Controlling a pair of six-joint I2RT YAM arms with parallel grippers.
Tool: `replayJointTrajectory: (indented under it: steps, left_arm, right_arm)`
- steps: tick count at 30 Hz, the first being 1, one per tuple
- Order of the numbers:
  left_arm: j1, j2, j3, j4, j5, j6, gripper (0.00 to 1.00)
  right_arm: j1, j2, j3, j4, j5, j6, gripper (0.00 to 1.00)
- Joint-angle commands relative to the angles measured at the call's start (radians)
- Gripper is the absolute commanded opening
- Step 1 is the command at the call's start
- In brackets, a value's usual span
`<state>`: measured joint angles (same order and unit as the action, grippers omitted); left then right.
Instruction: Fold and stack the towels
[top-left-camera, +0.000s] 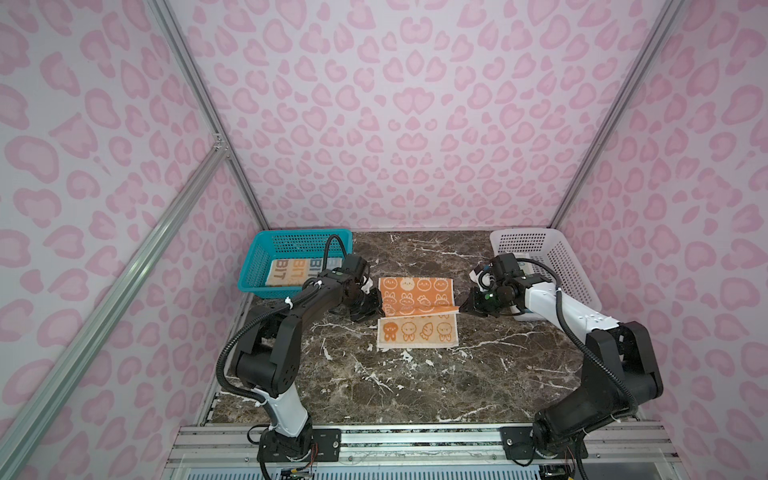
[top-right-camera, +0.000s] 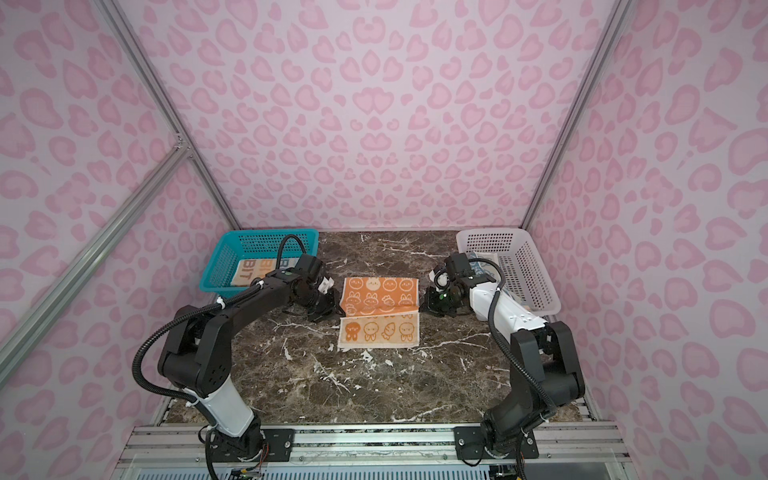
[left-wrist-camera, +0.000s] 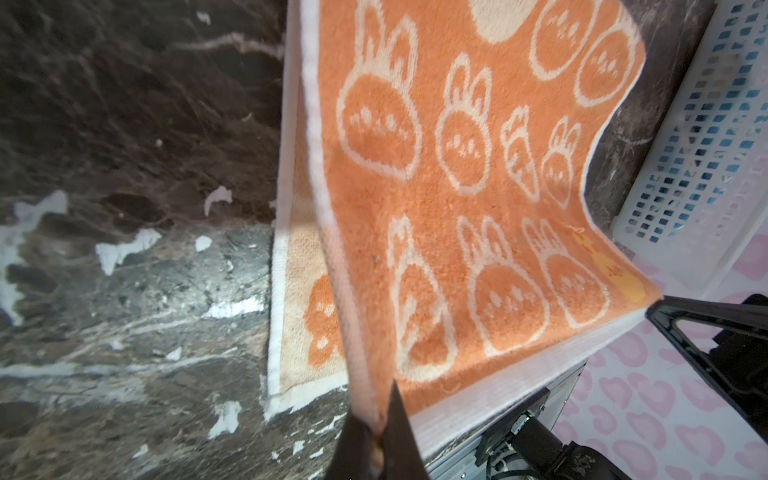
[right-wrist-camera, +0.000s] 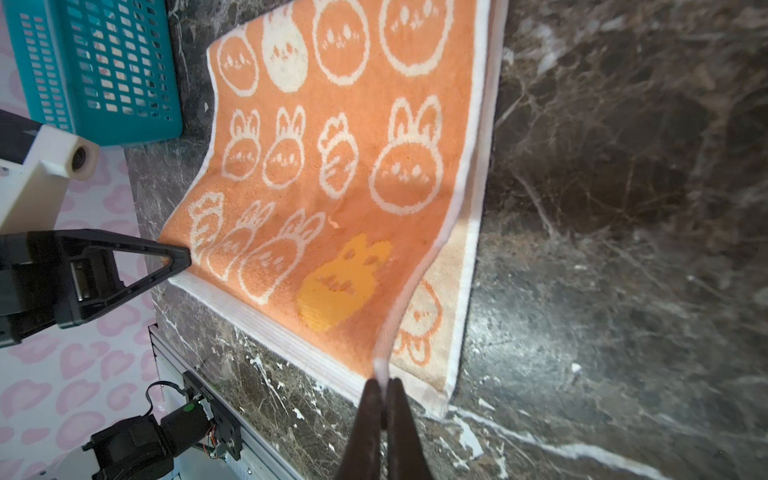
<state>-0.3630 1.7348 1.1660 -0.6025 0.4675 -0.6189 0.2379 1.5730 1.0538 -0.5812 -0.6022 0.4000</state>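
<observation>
the left pincer (top-left-camera: 380, 309) is pressed together on one corner of the orange towel (top-left-camera: 415, 296). the right pincer (top-left-camera: 460, 308) is pressed together on the other corner of the same hem. in each wrist view the jaws meet with only the cloth between them. the white hem runs stretched from one pincer to the other, so the towel sits between the two pincers.

on the far side of the pincers, the bright orange face with the white rabbit figures looks up and slopes down to the marble table (top-left-camera: 415, 382). under the held hem and on the near side of the pincers, a pale strip of the same towel lies flat on the table, with orange figures on it. the held corners are lifted a little above this strip.

the cream towel (top-left-camera: 291, 272) lies in the teal basket (top-left-camera: 255, 259), beyond the left pincer on its outer side, apart from it. the white basket (top-left-camera: 573, 266) stands beyond the right pincer on its outer side. a bluish cloth (top-right-camera: 485, 266) shows in it, mostly hidden by the right arm (top-right-camera: 498, 307).
</observation>
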Motion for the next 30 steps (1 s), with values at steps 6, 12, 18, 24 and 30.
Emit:
replayJointTrajectory:
  steps: [6, 12, 18, 24, 30]
  left_arm:
    - [-0.041, -0.006, -0.128, 0.024, -0.128, -0.021, 0.03]
    - [-0.058, 0.060, -0.146, 0.043, -0.138, -0.012, 0.03]
    - [-0.050, 0.106, -0.071, 0.007, -0.171, 0.017, 0.03]
    - [-0.033, 0.063, 0.043, -0.067, -0.188, 0.031, 0.03]
    - [-0.032, 0.002, 0.073, -0.116, -0.197, 0.038, 0.03]
  right_arm:
    - [0.018, 0.010, -0.161, 0.059, 0.132, 0.032, 0.00]
    - [0.039, 0.091, -0.197, 0.138, 0.128, 0.069, 0.00]
    - [0.039, 0.139, -0.142, 0.129, 0.123, 0.075, 0.00]
    - [0.038, 0.071, -0.041, 0.024, 0.152, 0.056, 0.00]
    - [0.038, 0.000, 0.006, -0.050, 0.168, 0.044, 0.00]
